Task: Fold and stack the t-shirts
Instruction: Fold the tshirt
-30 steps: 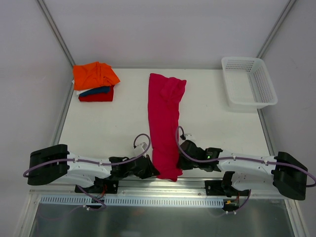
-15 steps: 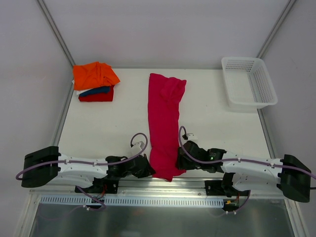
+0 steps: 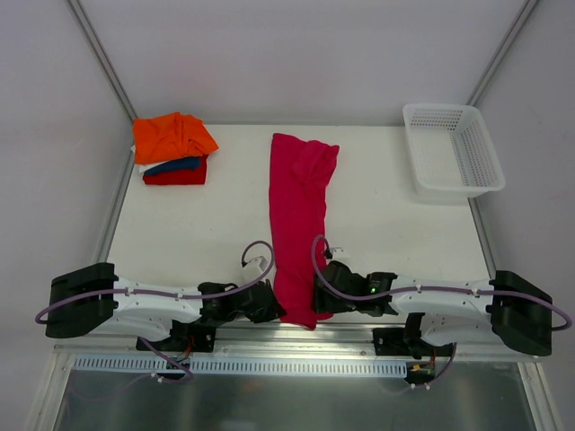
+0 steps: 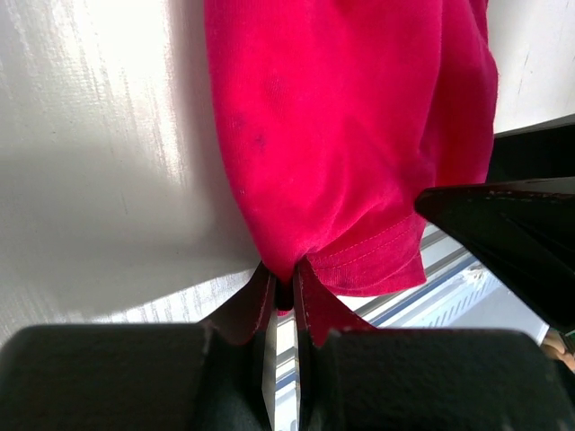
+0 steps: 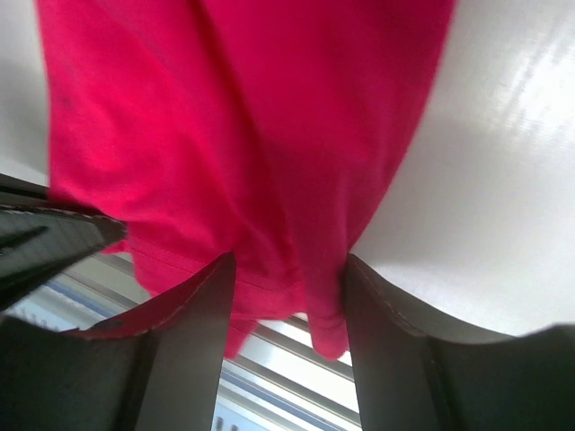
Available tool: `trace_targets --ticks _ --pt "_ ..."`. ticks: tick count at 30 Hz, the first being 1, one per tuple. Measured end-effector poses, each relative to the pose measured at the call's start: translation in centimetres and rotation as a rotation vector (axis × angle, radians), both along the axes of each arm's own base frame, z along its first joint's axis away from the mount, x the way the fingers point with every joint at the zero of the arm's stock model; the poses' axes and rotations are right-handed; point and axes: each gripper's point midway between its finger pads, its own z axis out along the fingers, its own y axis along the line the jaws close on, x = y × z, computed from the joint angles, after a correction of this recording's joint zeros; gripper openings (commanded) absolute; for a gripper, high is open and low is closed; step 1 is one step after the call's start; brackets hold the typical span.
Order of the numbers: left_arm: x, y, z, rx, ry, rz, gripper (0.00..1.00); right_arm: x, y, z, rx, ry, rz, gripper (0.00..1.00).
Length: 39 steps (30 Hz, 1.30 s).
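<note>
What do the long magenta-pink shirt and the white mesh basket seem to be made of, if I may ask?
The long magenta-pink shirt looks like soft matte knit cloth, perhaps cotton: it drapes in folds and shows a stitched hem. The white mesh basket looks like rigid moulded plastic, with a regular grid of holes and a smooth rim.

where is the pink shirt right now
In the top view the pink shirt lies lengthwise down the middle of the table, its near end between the left pincer, shut on its hem, and the open right pincer.

magenta t-shirt [image 3: 301, 224] folded lengthwise, shirt stack [image 3: 173, 148] far-left
</note>
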Motion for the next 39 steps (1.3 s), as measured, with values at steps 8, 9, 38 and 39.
trace_targets --ticks 8,9,38,39 --pt "-0.2 -0.1 0.0 0.006 -0.015 -0.005 0.0 -0.1 2.8 -0.1 0.04 -0.006 0.026 0.18" --pt "-0.2 -0.1 0.0 0.005 -0.016 -0.006 0.0 -0.2 3.0 -0.2 0.039 -0.005 0.029 0.11" --pt "4.9 0.0 11.1 0.103 -0.405 -0.054 0.0 3.8 2.8 9.6 0.011 -0.269 0.017 0.0" --pt "5.3 0.0 11.7 0.103 -0.418 -0.05 0.0 4.2 2.8 10.0 0.007 -0.281 0.014 0.0"
